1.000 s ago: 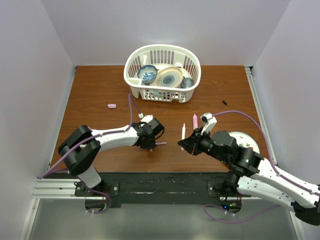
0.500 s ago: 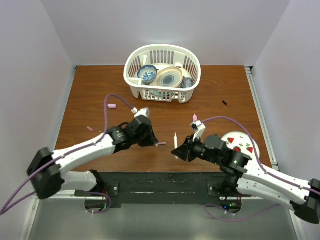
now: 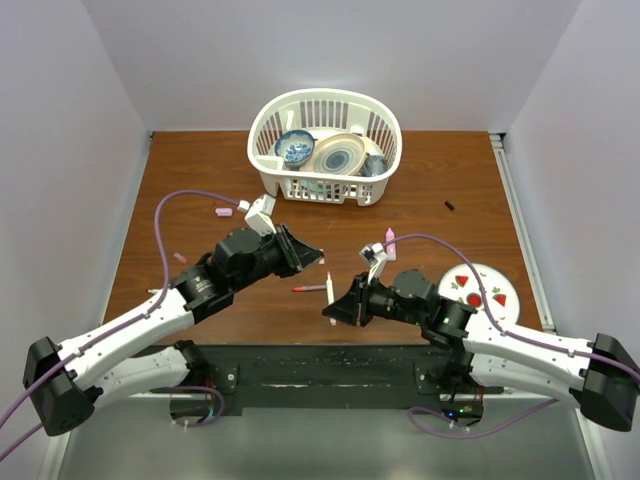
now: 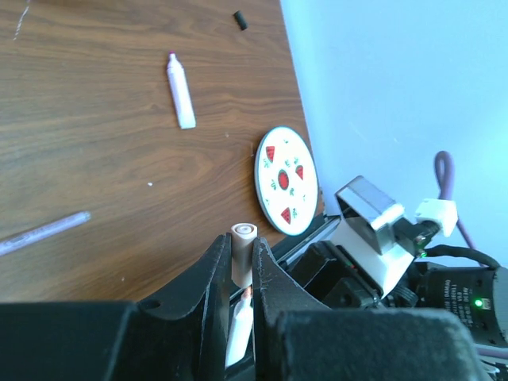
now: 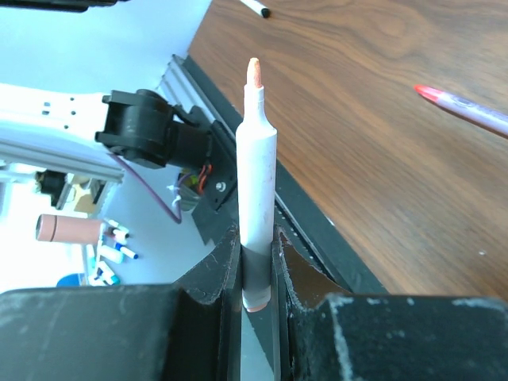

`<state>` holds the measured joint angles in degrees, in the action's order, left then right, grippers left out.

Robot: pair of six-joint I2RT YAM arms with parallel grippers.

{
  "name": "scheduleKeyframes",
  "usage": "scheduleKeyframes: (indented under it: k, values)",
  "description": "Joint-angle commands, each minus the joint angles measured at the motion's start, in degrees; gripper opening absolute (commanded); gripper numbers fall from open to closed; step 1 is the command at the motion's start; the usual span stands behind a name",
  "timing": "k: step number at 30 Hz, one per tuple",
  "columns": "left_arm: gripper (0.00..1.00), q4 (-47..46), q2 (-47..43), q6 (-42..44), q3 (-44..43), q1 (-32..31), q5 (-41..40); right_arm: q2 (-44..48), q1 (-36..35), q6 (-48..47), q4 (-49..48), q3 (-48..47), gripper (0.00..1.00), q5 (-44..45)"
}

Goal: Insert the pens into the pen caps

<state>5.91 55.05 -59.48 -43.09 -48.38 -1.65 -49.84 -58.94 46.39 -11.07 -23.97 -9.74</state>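
**A:** What is the left gripper point(image 4: 241, 252) doing?

**B:** It hangs above the middle of the brown wooden surface point(image 3: 190, 170), closed on a stubby pinkish-red plastic cap point(image 4: 243, 236). In its wrist view both fingers pinch the cap, and the cap's round end pokes out past the fingertips.

**A:** And the right gripper point(image 5: 255, 254)?

**B:** It is clamped on a slim white pen with an orange-red tip point(image 5: 258, 159). It grips the pen near the back end, so the tip points away from the gripper. From above, the two grippers face each other near the front of the surface, close but not touching. The cap is not on the pen.

**A:** Where are the other pens?

**B:** A slim purplish pen with a red tip point(image 3: 310, 288) lies flat between the two grippers, just beside the held pen. A thicker lilac-pink highlighter point(image 3: 390, 240) lies behind the right arm. The right wrist view catches a white pen with a black end point(image 5: 255, 8) at its top edge.

**A:** Are there any loose caps?

**B:** A tiny black cap point(image 3: 449, 206) sits well off to the right, and a small pink cap point(image 3: 224, 212) lies on the left near the left arm's purple cable. There is also a little reddish piece point(image 3: 180, 258) further left, too small to tell what it is.

**A:** Anything else?

**B:** A white slotted plastic basket point(image 3: 320, 188) holding bowls stands at the back. A round white plate with watermelon-slice prints point(image 3: 482, 275) lies beside the right arm.
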Motion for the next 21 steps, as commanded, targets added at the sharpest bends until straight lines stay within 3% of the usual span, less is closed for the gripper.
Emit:
scheduleKeyframes:
  k: [1, 21]
  values:
    - [0.0, -5.03, -1.34, -0.81, 1.6, 0.39, 0.77, -0.78, -0.56, 0.89, -4.66, -1.17, 0.0, -1.16]
    - [0.0, -12.06, -2.13, -1.78, 6.53, 0.31, 4.55, -1.66, -0.83, 0.89, -4.13, -2.31, 0.0, 0.42]
